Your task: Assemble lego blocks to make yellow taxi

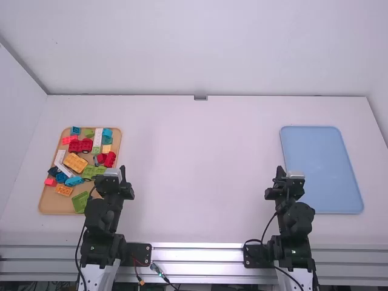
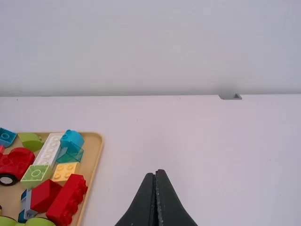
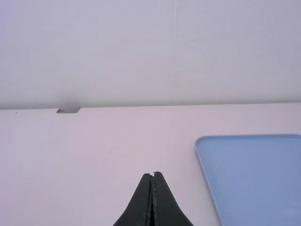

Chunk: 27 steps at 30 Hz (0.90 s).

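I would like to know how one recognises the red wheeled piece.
Left on the table lies a tan tray. In its far half, beside a long white block, sits the red wheeled piece; its black wheel sets it apart from the red blocks.

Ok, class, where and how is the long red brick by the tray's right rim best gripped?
Probably at mid-length, from above, one finger on each long side: the long red brick looks narrow across, its studs facing the tray's rim. The red sloped block sits close opposite, so room there looks tight.
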### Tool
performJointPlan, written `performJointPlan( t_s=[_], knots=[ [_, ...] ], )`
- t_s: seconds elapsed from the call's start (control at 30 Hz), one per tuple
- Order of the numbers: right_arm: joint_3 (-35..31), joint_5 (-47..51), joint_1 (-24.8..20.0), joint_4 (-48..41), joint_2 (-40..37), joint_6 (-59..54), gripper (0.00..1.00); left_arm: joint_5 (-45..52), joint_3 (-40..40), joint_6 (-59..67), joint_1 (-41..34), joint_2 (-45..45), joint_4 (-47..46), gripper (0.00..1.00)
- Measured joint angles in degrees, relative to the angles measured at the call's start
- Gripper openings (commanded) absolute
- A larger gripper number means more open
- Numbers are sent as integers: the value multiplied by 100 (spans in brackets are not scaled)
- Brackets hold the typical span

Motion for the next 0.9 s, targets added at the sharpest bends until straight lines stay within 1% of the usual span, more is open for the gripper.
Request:
performJointPlan(
  t_s=[0.27,0.5,0.57,0.6,0.8,0.83,0.9],
  knots=[
    [0,0,0,17,13,-33,3,-2,2,0,0,33,0,3],
    [50,24,0,79,391,-76,9,-68,144,-7,0,417,-105,9],
    [177,52,0,118,610,-118,12,-129,365,-24,0,654,-221,12],
    [177,52,0,118,610,-118,12,-129,365,-24,0,654,-221,12],
    [820,155,0,350,1440,-260,22,-164,1351,-94,164,1580,-671,22],
    [850,162,0,354,1478,-258,23,-164,1427,-92,186,1655,-710,23],
    [1126,208,0,435,1873,-299,28,-149,1928,-155,319,2146,-968,28]
  ],
)
